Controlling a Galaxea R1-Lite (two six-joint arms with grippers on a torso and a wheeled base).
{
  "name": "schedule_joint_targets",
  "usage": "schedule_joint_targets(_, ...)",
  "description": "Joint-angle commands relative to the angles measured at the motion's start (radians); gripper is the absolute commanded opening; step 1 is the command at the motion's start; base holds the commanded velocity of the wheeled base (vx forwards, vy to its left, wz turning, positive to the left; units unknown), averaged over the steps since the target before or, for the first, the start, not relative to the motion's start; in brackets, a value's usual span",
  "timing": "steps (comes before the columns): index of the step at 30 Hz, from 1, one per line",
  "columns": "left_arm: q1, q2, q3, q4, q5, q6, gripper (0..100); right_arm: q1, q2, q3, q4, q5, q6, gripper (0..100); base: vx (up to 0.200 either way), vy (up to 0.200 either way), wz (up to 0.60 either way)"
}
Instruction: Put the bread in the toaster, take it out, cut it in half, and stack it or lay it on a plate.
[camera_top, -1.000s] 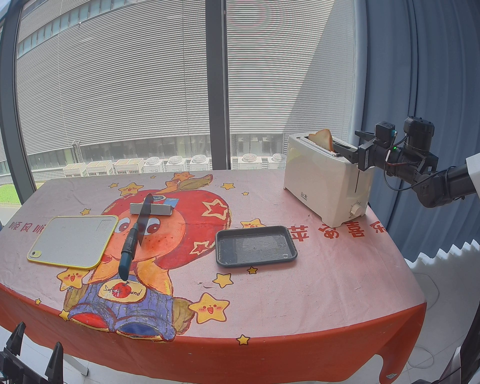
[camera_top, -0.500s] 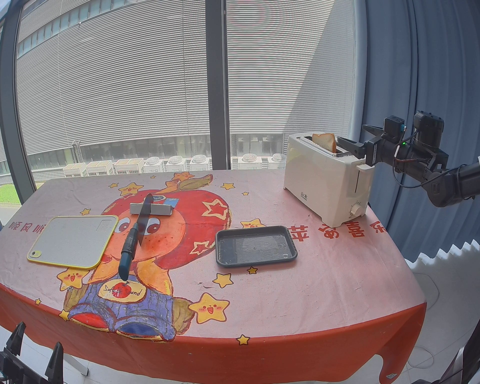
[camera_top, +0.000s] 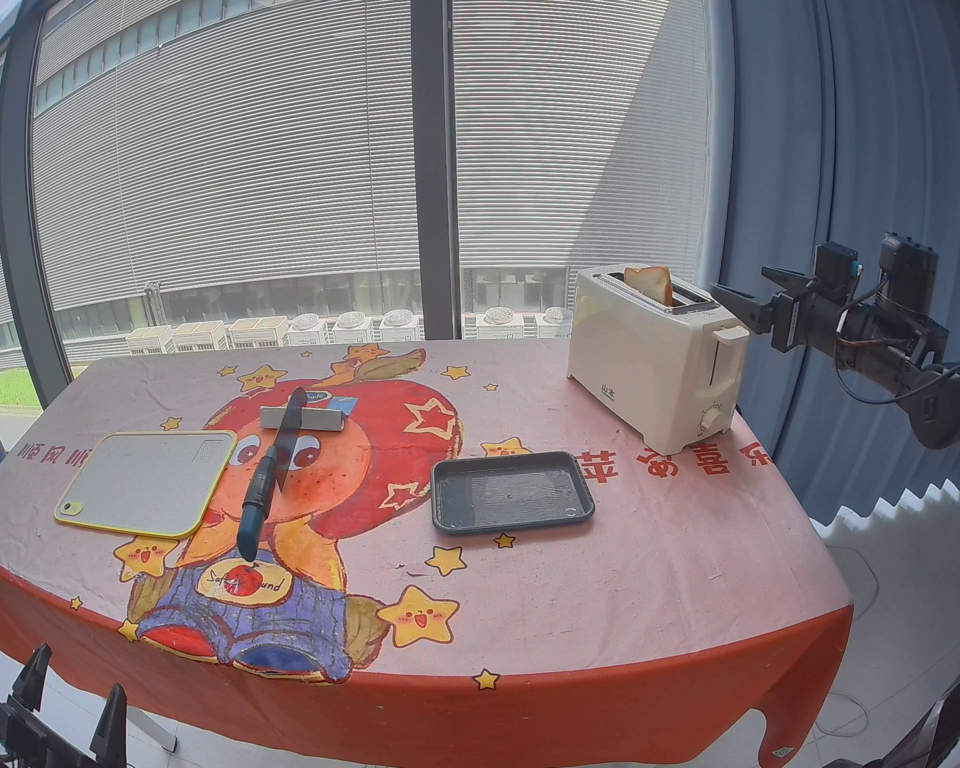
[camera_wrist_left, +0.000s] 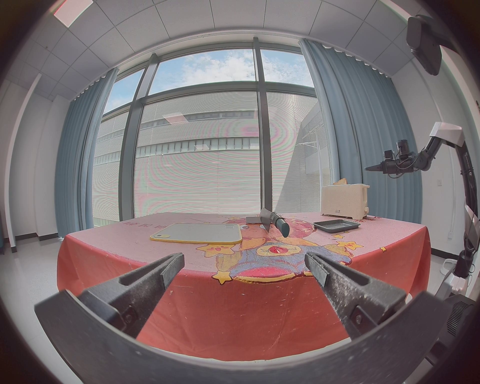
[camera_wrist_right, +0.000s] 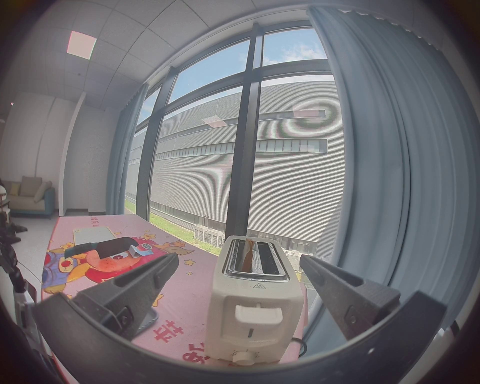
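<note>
While the right claw (camera_top: 740, 282) hangs in the air off the counter's (camera_top: 620, 590) right edge, its two fingers stand spread and hold nothing. The fingertips point toward the toaster (camera_top: 655, 370), about level with its top. A clear gap separates them from its lever end, and the claw touches neither toaster nor bread.

Bread (camera_top: 648, 284): one slice, standing upright in one of the toaster's two slots, upper part poking above the top. It sits to the left of the right claw, past the lever end of the toaster, apart from the fingertips. Seen from the right wrist, the slice shows edge-on in its slot, framed between the two spread fingers and well beyond their tips.

Toaster: white, on the far right part of the counter, lever and knob on the end facing the right claw.

Left claw (camera_wrist_left: 244, 257): fingers spread, empty, held low in front of the counter's near edge on the left side, well apart from bread and toaster.

Other items on the counter:
- Dark rectangular plate (camera_top: 512, 492), near the middle, in front of the toaster and to its left.
- Knife (camera_top: 262, 480), dark handle toward the near edge, blade propped on a small grey block (camera_top: 300, 417).
- Pale cutting board (camera_top: 148, 482) with a yellow rim, just left of the knife.

A red and pink cartoon cloth covers the counter. A blue curtain (camera_top: 850, 150) hangs behind the right claw.
</note>
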Motion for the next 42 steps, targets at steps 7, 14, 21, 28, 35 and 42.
schedule_joint_targets(7,0.000,-0.016,0.016,0.000,0.000,0.000,100,0.028,-0.160,0.155,0.008,-0.005,0.088,0,0.000,0.000,0.00)
schedule_joint_targets(14,0.000,-0.016,0.016,0.000,0.000,0.000,100,0.064,-0.246,0.297,0.001,-0.008,0.132,0,0.000,0.000,0.00)
schedule_joint_targets(21,0.000,-0.016,0.016,0.000,0.000,0.000,100,0.058,-0.252,0.368,0.000,-0.005,0.140,0,0.000,0.000,0.00)
schedule_joint_targets(28,0.000,-0.016,0.016,0.000,0.000,0.000,100,0.063,-0.232,0.371,-0.031,-0.007,0.151,0,0.000,0.000,0.00)
schedule_joint_targets(35,0.000,-0.016,0.016,0.000,0.000,0.000,100,0.068,-0.182,0.372,-0.064,0.001,0.181,0,0.000,0.000,0.00)
schedule_joint_targets(42,0.000,-0.016,0.016,0.000,0.000,0.000,100,0.089,-0.128,0.380,-0.078,-0.010,0.183,0,0.000,0.000,0.00)
